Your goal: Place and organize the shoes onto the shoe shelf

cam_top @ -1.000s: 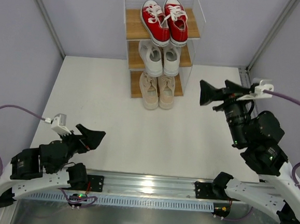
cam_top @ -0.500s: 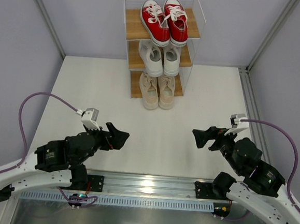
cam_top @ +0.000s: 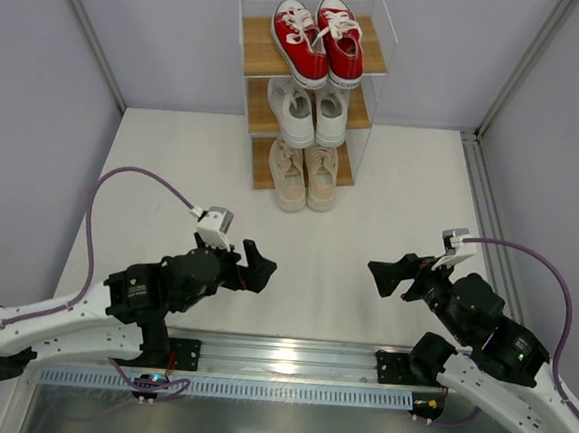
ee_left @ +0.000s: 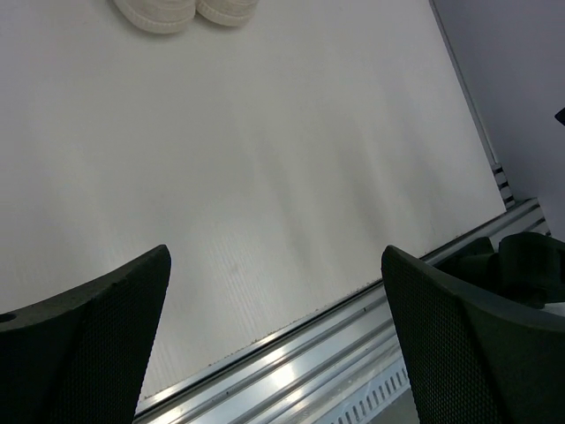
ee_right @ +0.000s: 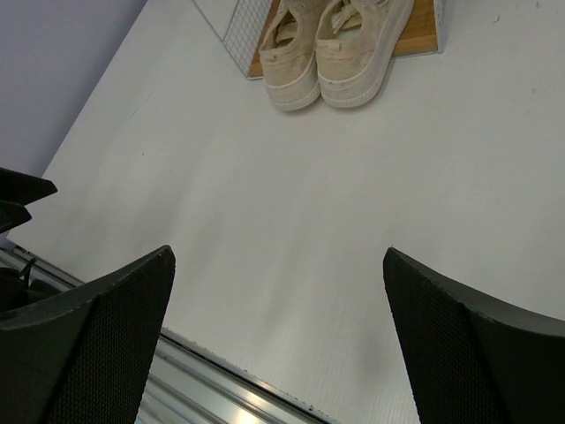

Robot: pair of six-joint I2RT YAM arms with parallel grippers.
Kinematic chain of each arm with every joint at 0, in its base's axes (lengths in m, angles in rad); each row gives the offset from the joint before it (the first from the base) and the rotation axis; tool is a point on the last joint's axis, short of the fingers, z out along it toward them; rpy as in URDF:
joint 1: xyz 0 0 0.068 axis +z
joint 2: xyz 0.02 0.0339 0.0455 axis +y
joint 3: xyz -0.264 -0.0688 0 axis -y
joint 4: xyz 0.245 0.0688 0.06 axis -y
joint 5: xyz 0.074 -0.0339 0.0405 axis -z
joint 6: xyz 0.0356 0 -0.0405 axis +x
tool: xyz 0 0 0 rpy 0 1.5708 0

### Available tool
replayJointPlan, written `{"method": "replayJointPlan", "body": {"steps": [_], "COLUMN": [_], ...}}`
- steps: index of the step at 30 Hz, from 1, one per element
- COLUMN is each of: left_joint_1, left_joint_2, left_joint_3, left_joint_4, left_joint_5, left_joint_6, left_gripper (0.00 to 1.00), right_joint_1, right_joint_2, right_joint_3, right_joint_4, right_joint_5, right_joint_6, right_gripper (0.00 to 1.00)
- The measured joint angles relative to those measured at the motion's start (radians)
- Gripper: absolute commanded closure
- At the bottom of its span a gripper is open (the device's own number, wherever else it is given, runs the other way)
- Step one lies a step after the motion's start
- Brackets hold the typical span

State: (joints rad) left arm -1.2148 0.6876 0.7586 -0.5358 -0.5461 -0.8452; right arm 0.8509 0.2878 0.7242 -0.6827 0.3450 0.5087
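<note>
Three pairs of shoes sit on the shelf (cam_top: 254,55), one pair on each board. You can see the red shoes (cam_top: 317,40) on the top board, the white shoes (cam_top: 308,113) on the middle board and the beige shoes (cam_top: 306,176) on the bottom board. The beige toes poke out past the front of the shelf.

The shelf stands at the far edge of the table (cam_top: 171,187). A metal rail (cam_top: 278,356) runs along the near edge.

Your left gripper (cam_top: 257,269) hangs well in front of the shelf and a bit to its left. Its fingers are wide apart and hold nothing. Your right gripper (cam_top: 383,274) hangs well in front of the shelf and a bit to its right, also spread wide and holding nothing. The two grippers face each other with a wide gap between them.

Since half a second ago, your left gripper has moved in toward the middle. The right one has hardly moved. The shoes have stayed put.
</note>
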Motion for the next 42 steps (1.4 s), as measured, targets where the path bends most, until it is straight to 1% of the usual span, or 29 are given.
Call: {"method": "replayJointPlan", "body": {"steps": [2, 5, 7, 8, 9, 10, 11, 12, 13, 14, 15, 18, 19, 22, 25, 27, 29, 32, 37, 42], "left_joint_1": [0.0, 0.003, 0.021, 0.037, 0.068, 0.101, 0.156, 0.215, 0.278, 0.342, 0.403, 0.565, 0.61, 0.655, 0.647, 0.634, 0.617, 0.59, 0.559, 0.559], "left_joint_2": [0.054, 0.181, 0.282, 0.321, 0.36, 0.393, 0.43, 0.458, 0.486, 0.514, 0.543, 0.659, 0.721, 0.887, 1.031, 1.093, 1.122, 1.127, 1.085, 1.072], "left_joint_3": [0.003, 0.051, 0.132, 0.177, 0.232, 0.28, 0.336, 0.378, 0.42, 0.456, 0.486, 0.584, 0.63, 0.757, 0.883, 0.94, 0.973, 1.016, 1.014, 1.009], "left_joint_4": [0.049, 0.128, 0.191, 0.225, 0.252, 0.286, 0.337, 0.385, 0.425, 0.471, 0.517, 0.662, 0.726, 0.869, 0.961, 0.979, 0.948, 0.85, 0.739, 0.69], "left_joint_5": [0.008, 0.025, 0.075, 0.107, 0.158, 0.21, 0.274, 0.335, 0.402, 0.467, 0.525, 0.708, 0.778, 0.942, 1.071, 1.122, 1.137, 1.102, 0.931, 0.799], "left_joint_6": [0.026, 0.103, 0.165, 0.186, 0.207, 0.211, 0.212, 0.21, 0.201, 0.182, 0.156, 0.048, -0.004, -0.137, -0.246, -0.282, -0.274, -0.217, -0.113, -0.036], "left_gripper": [0.0, 0.0, 0.13, 0.22, 0.51, 0.68, 0.96, 1.0, 1.0, 1.0, 1.0, 1.0, 1.0, 1.0, 1.0, 1.0, 1.0, 1.0, 0.99, 1.0], "right_joint_1": [0.0, 0.0, 0.0, 0.0, 0.0, 0.0, 0.0, 0.0, 0.0, 0.0, 0.0, 0.001, 0.001, 0.001, 0.001, 0.001, 0.001, 0.001, 0.001, 0.001], "right_joint_2": [0.01, 0.037, 0.063, 0.072, 0.078, 0.079, 0.077, 0.074, 0.069, 0.058, 0.048, -0.002, -0.019, -0.069, -0.096, -0.103, -0.103, -0.103, -0.101, -0.098], "right_joint_3": [-0.017, -0.035, -0.04, -0.042, -0.045, -0.051, -0.06, -0.068, -0.076, -0.088, -0.098, -0.125, -0.129, -0.134, -0.134, -0.134, -0.134, -0.134, -0.134, -0.134], "right_joint_4": [0.001, 0.006, 0.016, 0.022, 0.032, 0.042, 0.051, 0.058, 0.069, 0.077, 0.08, 0.084, 0.084, 0.084, 0.083, 0.08, 0.076, 0.072, 0.073, 0.073], "right_joint_5": [0.0, 0.0, -0.002, -0.004, -0.007, -0.012, -0.019, -0.025, -0.032, -0.039, -0.044, -0.056, -0.057, -0.058, -0.055, -0.05, -0.046, -0.042, -0.041, -0.042], "right_joint_6": [0.001, 0.002, 0.003, 0.004, 0.006, 0.01, 0.013, 0.016, 0.018, 0.019, 0.021, 0.024, 0.025, 0.025, 0.024, 0.024, 0.024, 0.022, 0.021, 0.02], "right_gripper": [0.0, 0.0, 0.0, 0.0, 0.0, 0.0, 0.05, 0.09, 0.12, 0.19, 0.22, 0.3, 0.31, 0.31, 0.31, 0.31, 0.32, 0.32, 0.32, 0.32]}}
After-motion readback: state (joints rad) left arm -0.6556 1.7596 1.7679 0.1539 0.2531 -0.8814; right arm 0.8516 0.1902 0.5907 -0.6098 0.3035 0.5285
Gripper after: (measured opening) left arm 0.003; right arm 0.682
